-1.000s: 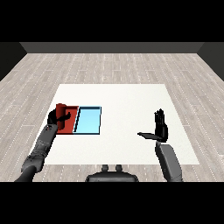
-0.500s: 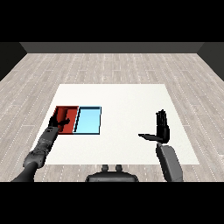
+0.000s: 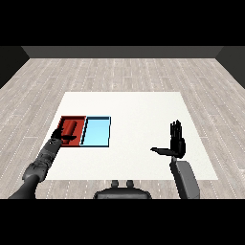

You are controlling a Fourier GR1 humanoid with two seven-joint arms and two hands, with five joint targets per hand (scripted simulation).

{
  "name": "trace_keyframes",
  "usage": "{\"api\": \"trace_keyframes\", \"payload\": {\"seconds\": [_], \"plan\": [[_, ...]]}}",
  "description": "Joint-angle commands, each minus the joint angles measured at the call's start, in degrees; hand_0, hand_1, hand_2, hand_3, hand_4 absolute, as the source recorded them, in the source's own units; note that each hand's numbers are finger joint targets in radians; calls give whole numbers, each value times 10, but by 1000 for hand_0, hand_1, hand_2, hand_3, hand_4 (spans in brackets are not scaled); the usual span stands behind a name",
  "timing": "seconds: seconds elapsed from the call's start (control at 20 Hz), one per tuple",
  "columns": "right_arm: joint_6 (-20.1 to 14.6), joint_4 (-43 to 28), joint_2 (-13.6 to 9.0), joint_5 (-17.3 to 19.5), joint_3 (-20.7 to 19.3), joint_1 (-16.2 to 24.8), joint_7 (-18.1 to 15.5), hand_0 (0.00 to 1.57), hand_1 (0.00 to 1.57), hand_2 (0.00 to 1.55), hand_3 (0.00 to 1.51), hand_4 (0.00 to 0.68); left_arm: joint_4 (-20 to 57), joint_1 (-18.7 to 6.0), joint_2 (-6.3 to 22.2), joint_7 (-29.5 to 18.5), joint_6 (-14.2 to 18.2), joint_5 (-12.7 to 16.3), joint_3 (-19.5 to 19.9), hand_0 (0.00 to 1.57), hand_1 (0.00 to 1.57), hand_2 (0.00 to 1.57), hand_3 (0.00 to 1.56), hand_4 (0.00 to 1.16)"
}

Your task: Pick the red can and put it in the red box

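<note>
A white table [image 3: 129,110] stands on a pale wood-plank floor, with dark walls behind. Near the table's left edge lies a red tray [image 3: 65,122], and a light blue tray [image 3: 96,132] sits touching its right side.

The left robot hand [image 3: 61,137] reaches over the red tray's near edge, its fingers extended rather than curled. A dark streak inside the red tray, just beyond the fingers, is the red can lying on the matching red floor. No can shows anywhere else on the table, so it is probably already in the red tray.

A can of this kind is likely light, stiff and smooth-sided, so it could slip or roll; the sensible hold is around the middle of its body.

The right robot hand [image 3: 176,143] hovers well to the right of the blue tray, fingers straight and upright, thumb out to the left, holding nothing.
</note>
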Motion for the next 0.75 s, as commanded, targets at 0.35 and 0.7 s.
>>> {"api": "trace_keyframes", "payload": {"seconds": [0.35, 0.7], "plan": [[13, -5, 3, 0, -2, 5, -16, 0, 0, 0, 0, 0, -125, 29, -20, -206, 43, 157, 158, 0, 0, 0, 0, 0], [36, 2, 2, -2, 9, 0, -20, 0, 0, 0, 0, 0, -290, 57, -85, -390, -67, 221, 186, 0, 0, 0, 0, 0]]}}
